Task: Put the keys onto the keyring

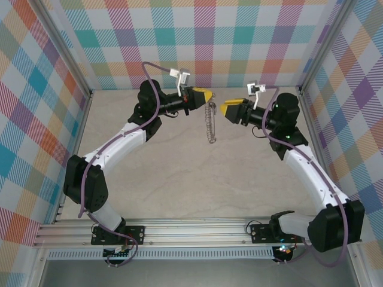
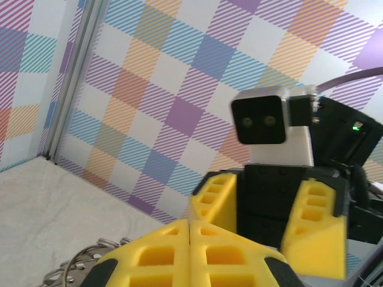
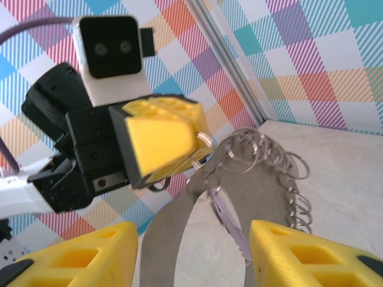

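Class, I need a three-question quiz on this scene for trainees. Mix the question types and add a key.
1. True or false: the left claw is shut on the ring.
2. The right claw is: A) shut on the ring; B) open, near the ring; C) shut on the key.
3. What colour are the claw fingers?
Key: 1 true; 2 B; 3 yellow.
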Motion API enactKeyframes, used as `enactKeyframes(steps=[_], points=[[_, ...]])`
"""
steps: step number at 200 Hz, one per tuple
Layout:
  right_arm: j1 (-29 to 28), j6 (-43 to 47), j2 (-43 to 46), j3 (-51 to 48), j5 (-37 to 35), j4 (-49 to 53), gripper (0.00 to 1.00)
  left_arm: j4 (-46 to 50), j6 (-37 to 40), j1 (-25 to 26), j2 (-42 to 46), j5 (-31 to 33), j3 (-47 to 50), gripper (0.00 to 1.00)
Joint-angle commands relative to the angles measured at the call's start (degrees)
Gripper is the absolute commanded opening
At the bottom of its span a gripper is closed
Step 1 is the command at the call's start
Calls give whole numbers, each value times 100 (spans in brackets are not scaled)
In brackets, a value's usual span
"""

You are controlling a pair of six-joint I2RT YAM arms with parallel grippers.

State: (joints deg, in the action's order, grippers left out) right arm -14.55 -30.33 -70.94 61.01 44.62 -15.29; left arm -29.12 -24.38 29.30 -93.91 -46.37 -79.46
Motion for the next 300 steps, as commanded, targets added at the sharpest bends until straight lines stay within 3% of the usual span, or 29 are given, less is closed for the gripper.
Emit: enactKeyframes(steps=[1,144,230,274,300], points=[[4,-640,-305,209,194,-920,51,-492,-145,56,154,-3,63,0],[3,-1543,-1161,573,564,-2242,43,-454,-159,69,138,-94,27,0],[-48,-1768,-1359,631,951,-2496,35,-452,-170,94,82,-98,-22,0],[-62,-1762,-1397,605,1056,-2490,24,-441,-163,98,74,-77,-34,0],[-58,-1730,-1359,535,1058,-2490,9,-437,-163,102,65,-69,-43,0]])
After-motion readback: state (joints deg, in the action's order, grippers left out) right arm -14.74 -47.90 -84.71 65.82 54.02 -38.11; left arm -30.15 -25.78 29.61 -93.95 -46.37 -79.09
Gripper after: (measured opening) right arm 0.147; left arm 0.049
